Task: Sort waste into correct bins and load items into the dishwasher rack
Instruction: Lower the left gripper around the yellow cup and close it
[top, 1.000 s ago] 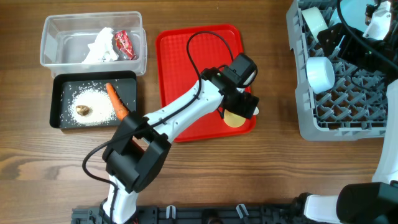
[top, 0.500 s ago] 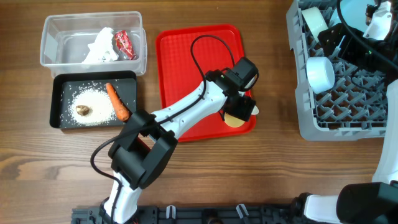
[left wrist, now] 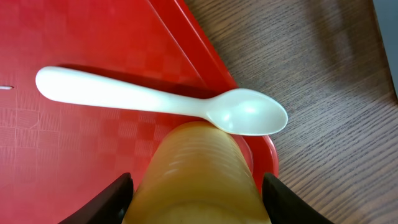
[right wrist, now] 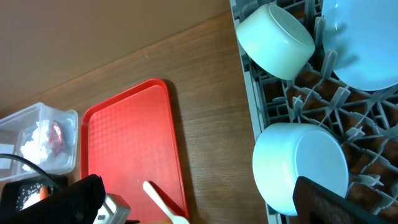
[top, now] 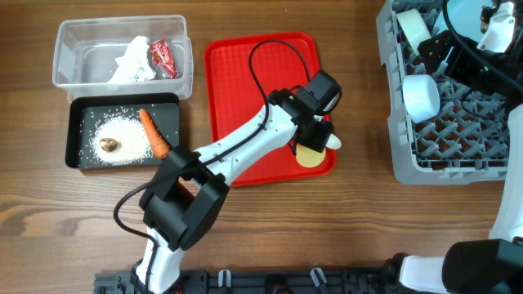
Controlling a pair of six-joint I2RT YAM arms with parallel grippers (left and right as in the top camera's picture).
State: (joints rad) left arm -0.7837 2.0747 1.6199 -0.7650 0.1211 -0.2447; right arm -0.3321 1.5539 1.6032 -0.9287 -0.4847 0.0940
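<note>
My left gripper [top: 313, 145] is at the near right corner of the red tray [top: 245, 98], its fingers against both sides of the small yellow cup [top: 309, 155]. The cup [left wrist: 199, 177] rests on the tray. The white spoon [left wrist: 161, 102] lies just beyond it, its bowl over the tray's rim [top: 331, 143]. My right gripper [right wrist: 199, 196] is open and empty above the grey rack [top: 458, 139]. The rack holds the pale green bowl [right wrist: 273, 31], the light blue bowl [right wrist: 301, 165] and the pale blue plate [right wrist: 367, 43].
The clear tub [top: 82, 75] at the back left holds the white tissue [top: 135, 61] and the red wrapper [top: 165, 59]. The black tray [top: 78, 131] in front of it holds rice [top: 122, 129], the brown lump [top: 109, 145] and the carrot [top: 154, 133].
My left wrist has shifted slightly over the yellow cup. The cup and the spoon stay where they were. The right arm has not moved.
</note>
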